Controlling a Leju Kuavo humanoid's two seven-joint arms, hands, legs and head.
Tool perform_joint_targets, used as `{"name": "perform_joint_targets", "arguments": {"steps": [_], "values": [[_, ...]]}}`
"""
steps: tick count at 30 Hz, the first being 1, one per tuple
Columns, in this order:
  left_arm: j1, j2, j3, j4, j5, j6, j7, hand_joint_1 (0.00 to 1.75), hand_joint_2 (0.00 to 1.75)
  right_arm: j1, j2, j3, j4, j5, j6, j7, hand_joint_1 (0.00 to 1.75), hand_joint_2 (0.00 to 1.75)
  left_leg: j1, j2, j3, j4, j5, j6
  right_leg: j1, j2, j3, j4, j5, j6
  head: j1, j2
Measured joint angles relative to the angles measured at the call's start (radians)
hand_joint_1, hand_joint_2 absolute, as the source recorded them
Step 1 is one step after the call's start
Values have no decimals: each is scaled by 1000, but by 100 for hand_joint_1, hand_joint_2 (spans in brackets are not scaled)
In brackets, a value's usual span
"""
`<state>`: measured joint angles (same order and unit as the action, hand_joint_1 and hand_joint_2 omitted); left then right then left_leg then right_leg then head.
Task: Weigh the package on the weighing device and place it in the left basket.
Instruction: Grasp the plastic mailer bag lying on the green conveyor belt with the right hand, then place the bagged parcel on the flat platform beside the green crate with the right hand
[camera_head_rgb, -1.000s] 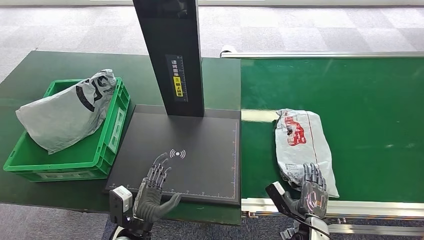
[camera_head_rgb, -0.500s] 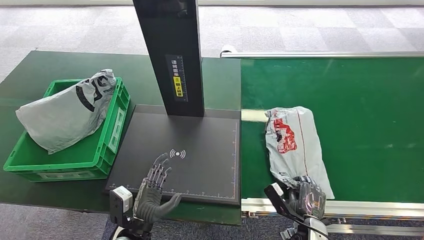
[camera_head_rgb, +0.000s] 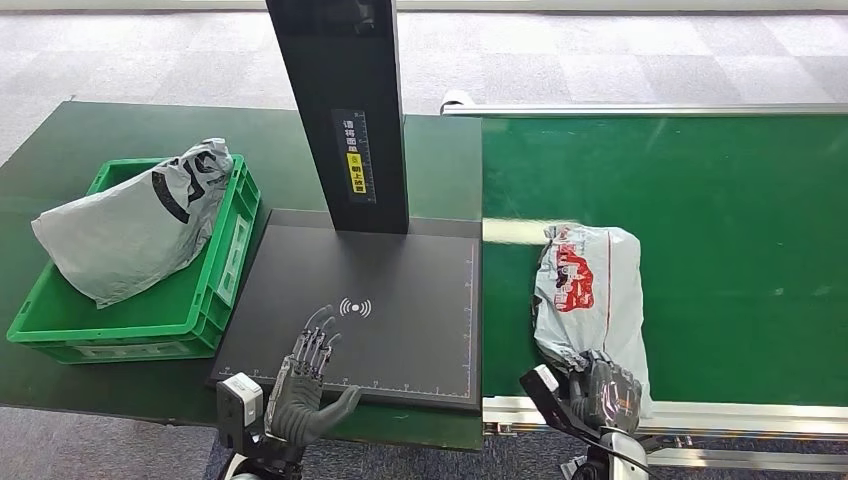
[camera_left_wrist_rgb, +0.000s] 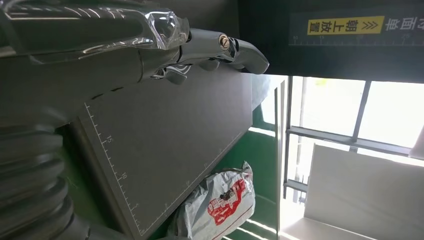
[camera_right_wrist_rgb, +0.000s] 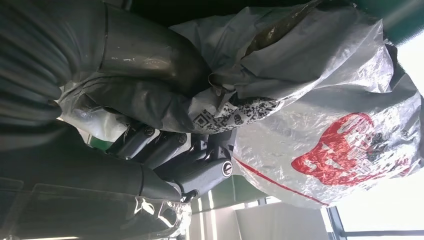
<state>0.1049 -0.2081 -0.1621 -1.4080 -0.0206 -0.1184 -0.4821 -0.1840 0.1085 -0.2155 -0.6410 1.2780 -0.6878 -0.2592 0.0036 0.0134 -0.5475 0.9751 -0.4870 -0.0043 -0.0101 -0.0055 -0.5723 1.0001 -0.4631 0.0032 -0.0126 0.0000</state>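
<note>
A white plastic package (camera_head_rgb: 585, 290) with a red print lies on the green conveyor belt (camera_head_rgb: 720, 220), just right of the black weighing plate (camera_head_rgb: 400, 300). My right hand (camera_head_rgb: 600, 392) grips the package's near end, fingers closed into the crumpled plastic (camera_right_wrist_rgb: 220, 107). The package (camera_left_wrist_rgb: 220, 207) also lies beyond the plate's edge in the left wrist view. My left hand (camera_head_rgb: 305, 385) hovers open over the plate's near edge, fingers spread and holding nothing. The green basket (camera_head_rgb: 215, 290) stands left of the plate with a grey bag (camera_head_rgb: 130, 225) in it.
The scale's black upright column (camera_head_rgb: 345, 110) rises from the plate's far side. A metal rail (camera_head_rgb: 700, 415) runs along the conveyor's near edge. The dark green table (camera_head_rgb: 90, 150) carries the basket and the scale.
My right hand has closed on the package's near end. The package has swung and shifted left toward the weighing plate, its near end bunched up. The left hand has stayed put.
</note>
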Motion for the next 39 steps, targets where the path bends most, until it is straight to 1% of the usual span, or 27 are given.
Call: {"name": "perform_joint_targets", "arguments": {"steps": [1,2,4,5,6,7,9,10,12,14,16,19,21,24,28,30,32,35,37,39], "values": [[0,0,0,0,0,2,-2,0,175,2,4,0,-4,-35,11,-32,175,175,0,0,0,0,0,0,0,0,0,0,0,0,0,0],[0,0,1,-1,1,6,-3,0,175,11,12,2,-23,-102,40,-83,175,175,0,0,0,0,0,0,0,0,0,0,0,0,0,0],[2,-1,3,-5,1,13,-7,0,175,57,38,18,-123,-311,161,-184,175,175,0,-1,0,0,0,0,0,-1,0,0,0,0,0,0],[3,-1,5,-8,1,15,-8,0,175,89,53,35,-195,-411,229,-200,175,175,0,-1,-1,0,0,0,0,-1,-1,0,0,0,0,0],[3,-1,7,-11,1,16,-8,0,175,118,64,57,-268,-481,281,-192,175,175,0,-1,-1,0,0,0,0,-1,-1,0,0,0,0,0],[4,-1,9,-13,0,16,-9,0,175,142,71,79,-328,-518,311,-175,175,175,0,-1,-1,0,0,0,0,-1,-1,0,0,0,0,0],[4,-1,12,-16,-2,17,-9,0,175,171,77,114,-421,-544,331,-155,175,175,0,0,-1,0,0,0,0,-1,-1,0,-1,0,0,0],[5,-1,14,-18,-7,20,-13,0,175,181,77,125,-455,-564,338,-163,174,175,0,-1,-1,0,0,0,0,-1,-1,0,-1,0,0,0],[6,2,19,-22,-25,41,-36,0,175,213,72,145,-546,-638,374,-204,173,175,0,-1,-1,0,0,0,0,-2,-1,0,-1,0,0,0],[7,10,34,-28,-50,67,-72,0,175,253,53,169,-684,-697,442,-234,174,175,-1,-2,-2,0,0,0,-1,-2,-1,0,-1,0,0,0],[2,20,59,-35,-69,78,-96,0,175,271,23,193,-822,-693,500,-226,175,175,-1,-1,-1,0,0,0,-1,-2,-1,0,0,0,0,0],[-15,32,100,-45,-95,84,-115,0,175,259,-26,230,-963,-647,533,-217,175,175,-1,-1,-1,0,0,0,-1,-2,0,0,0,0,0,0],[-33,37,129,-50,-114,94,-127,0,175,221,-64,271,-1012,-601,539,-212,175,175,-1,0,-1,0,0,0,-1,-1,0,0,0,0,0,0],[-57,42,169,-56,-131,107,-138,0,175,134,-111,343,-1029,-561,544,-195,175,175,0,1,0,0,2,0,0,-1,1,0,1,1,0,0],[-67,45,207,-68,-142,122,-145,0,175,31,-150,430,-1019,-512,548,-167,175,175,0,-1,-1,0,3,0,0,-2,1,1,2,0,0,0],[-67,45,228,-81,-146,137,-148,0,175,-42,-160,490,-982,-476,566,-143,175,175,0,2,-2,0,3,-1,0,0,0,1,2,0,0,0],[-67,45,253,-99,-148,151,-148,0,175,-137,-155,568,-915,-459,603,-122,175,175,0,5,-1,0,4,-1,0,2,0,1,3,-1,0,0],[-60,48,295,-127,-148,163,-148,0,175,-271,-118,695,-788,-468,661,-97,175,175,1,5,0,0,5,-2,1,2,-1,1,3,-1,0,0],[-53,53,322,-140,-147,165,-147,0,175,-336,-89,767,-713,-478,681,-81,175,175,3,4,0,0,5,-2,2,2,-1,1,3,-1,0,0],[-48,58,345,-150,-145,165,-147,0,175,-378,-70,819,-661,-485,685,-72,175,175,3,2,-1,0,5,-2,3,0,-1,1,3,-1,0,0]]}}
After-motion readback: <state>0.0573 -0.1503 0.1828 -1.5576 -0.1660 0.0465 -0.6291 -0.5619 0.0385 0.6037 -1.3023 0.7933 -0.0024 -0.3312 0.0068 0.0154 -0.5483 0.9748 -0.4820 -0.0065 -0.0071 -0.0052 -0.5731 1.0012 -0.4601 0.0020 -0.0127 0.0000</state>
